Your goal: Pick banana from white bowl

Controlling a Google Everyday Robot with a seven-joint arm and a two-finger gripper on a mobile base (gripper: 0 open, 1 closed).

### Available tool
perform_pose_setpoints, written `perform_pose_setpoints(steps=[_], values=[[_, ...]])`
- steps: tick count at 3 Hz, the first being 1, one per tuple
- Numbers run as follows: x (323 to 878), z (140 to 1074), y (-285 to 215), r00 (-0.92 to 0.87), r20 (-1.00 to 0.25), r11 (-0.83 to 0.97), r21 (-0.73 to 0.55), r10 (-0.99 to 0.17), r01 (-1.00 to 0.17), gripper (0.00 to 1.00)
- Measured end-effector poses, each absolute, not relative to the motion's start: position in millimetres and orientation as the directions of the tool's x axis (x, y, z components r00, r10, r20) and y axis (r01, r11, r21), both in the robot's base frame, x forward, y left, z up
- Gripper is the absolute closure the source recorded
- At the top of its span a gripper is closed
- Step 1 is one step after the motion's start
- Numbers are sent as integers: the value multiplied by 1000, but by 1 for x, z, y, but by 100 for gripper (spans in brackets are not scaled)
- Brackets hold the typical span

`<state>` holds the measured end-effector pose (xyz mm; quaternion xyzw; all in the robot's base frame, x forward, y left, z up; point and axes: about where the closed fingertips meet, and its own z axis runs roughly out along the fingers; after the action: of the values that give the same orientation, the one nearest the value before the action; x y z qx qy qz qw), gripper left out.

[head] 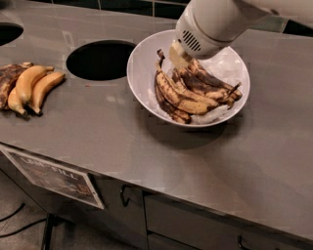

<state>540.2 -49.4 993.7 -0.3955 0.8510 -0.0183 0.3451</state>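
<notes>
Gripper [178,54] low over the white bowl [139,90] of bananas [183,95] on a grey counter [146,156].

The dull grey metal counter fills most of the view. The white bowl sits on it toward 2 o'clock and holds a heap of heavily browned bananas that lies from the bowl's middle to its 5 o'clock side. The white arm [215,19] reaches in from 1 o'clock, and the gripper sits at the bowl's 12 o'clock edge, right by the banana stems; whether it grasps one cannot be told. A round opening [100,59] is cut in the counter at 11 o'clock, just beside the bowl. Yellower loose bananas [32,85] lie at 9 o'clock. A printed sign [51,176] hangs on the counter front at 7 o'clock, above dark cabinet doors [195,224]. Dark tiles [127,7] line the wall at 12 o'clock.
</notes>
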Motion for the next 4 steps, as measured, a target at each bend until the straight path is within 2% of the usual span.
perform_pose_setpoints(steps=[1, 2, 4], values=[[540, 994, -49, -449, -573, 687, -304, -686, -660, 100], [541, 993, -49, -451, -572, 688, -306, -685, -658, 81], [547, 985, -49, -465, -564, 697, -313, -683, -645, 34]])
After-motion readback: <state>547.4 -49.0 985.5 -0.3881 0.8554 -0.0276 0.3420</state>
